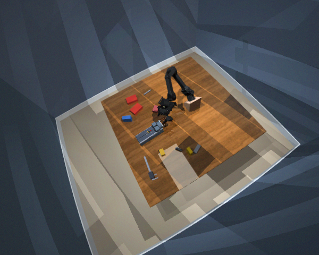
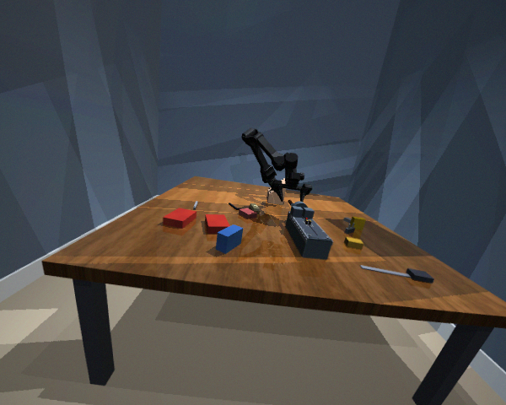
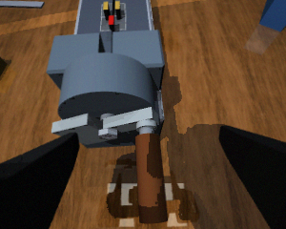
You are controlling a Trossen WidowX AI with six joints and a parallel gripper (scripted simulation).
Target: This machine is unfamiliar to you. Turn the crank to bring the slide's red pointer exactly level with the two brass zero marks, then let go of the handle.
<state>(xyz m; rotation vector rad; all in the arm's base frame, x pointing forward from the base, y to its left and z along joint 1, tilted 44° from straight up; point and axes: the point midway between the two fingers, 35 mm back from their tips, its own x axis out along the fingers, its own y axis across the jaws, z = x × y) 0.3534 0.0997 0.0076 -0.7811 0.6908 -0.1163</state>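
Observation:
The blue-grey machine [image 1: 145, 137] [image 2: 316, 247] [image 3: 107, 72] stands on the table. In the wrist view its slide's red pointer [image 3: 112, 21] sits a little nearer the round housing than the two brass marks [image 3: 106, 10] [image 3: 117, 9], not level with them. The light grey crank arm [image 3: 129, 117] is on the housing's end face, and the brown handle [image 3: 150, 181] sticks out from its right end. My gripper [image 3: 150, 135] [image 2: 292, 199] is open and empty, its fingers wide apart on either side of the handle, with gaps on both sides.
A blue block [image 1: 126, 118] [image 2: 229, 239] [image 3: 278, 11] and two red blocks [image 1: 131, 99] [image 1: 136, 109] lie to one side with a pink block [image 1: 155, 109] [image 2: 247, 213]. Yellow blocks [image 1: 161, 152] [image 1: 189, 150] and a hammer-like tool [image 1: 151, 175] [image 2: 418, 275] lie on the other.

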